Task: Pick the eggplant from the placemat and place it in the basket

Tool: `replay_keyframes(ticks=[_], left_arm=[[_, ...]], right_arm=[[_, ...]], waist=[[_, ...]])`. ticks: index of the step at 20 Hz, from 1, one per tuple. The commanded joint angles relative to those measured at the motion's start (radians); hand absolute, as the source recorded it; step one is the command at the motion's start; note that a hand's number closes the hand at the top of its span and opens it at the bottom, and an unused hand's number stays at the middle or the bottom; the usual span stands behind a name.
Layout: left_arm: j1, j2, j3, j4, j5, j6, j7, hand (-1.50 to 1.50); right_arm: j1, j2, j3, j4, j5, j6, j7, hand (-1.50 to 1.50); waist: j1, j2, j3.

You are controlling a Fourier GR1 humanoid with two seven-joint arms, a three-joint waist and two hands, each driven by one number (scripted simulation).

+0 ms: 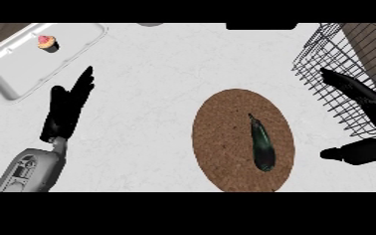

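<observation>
Eggplant point(260, 144) is lying on the right half of the round brown placemat point(220, 139). Its thin stem end is pointing toward the far side of the white counter point(147, 104) and its thicker end toward the near edge. Nothing is touching it.

The right robot hand point(351, 85) is showing only partly at the view's right edge. Its fingers are stretching out straight across the near side of the wire basket point(330, 55), and its thumb is jutting out lower down, just beside the placemat's right rim and apart from the fingers. The hand is spread wide and gripping nothing, and the eggplant is lying to the left of the thumb with bare mat between them.

The basket is sitting at the far right of the counter, beyond the placemat.

The left robot hand point(66, 107) is resting at the left of the view with its fingers straight and pointing away, holding nothing, its grey forearm point(29, 169) coming in from the lower left corner. Beyond it, a white tray point(18, 82) is lying at the far left, carrying a small pink cupcake point(48, 43).
</observation>
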Motion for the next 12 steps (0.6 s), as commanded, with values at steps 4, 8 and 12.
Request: replay_keyframes(ticks=[4, 8, 12], left_arm=[[-0.021, -0.01, 0.001, 0.009, -0.014, -0.002, 0.011, 0.0], [0.021, -0.01, 0.02, -0.006, -0.006, -0.042, -0.005, 0.0], [0.005, -0.069, 0.021, 0.009, -0.074, -0.001, 0.015, 0.0]], right_arm=[[-0.019, -0.258, 0.031, 0.044, -0.058, 0.393, 0.02, -1.5], [-0.093, -0.252, 0.02, 0.076, -0.107, 0.495, 0.088, -1.5], [-0.017, -0.178, -0.003, -0.02, -0.07, 0.486, 0.143, -1.5]], waist=[[0.007, 0.002, 0.003], [0.014, 0.001, 0.003], [0.003, -0.001, 0.003]])
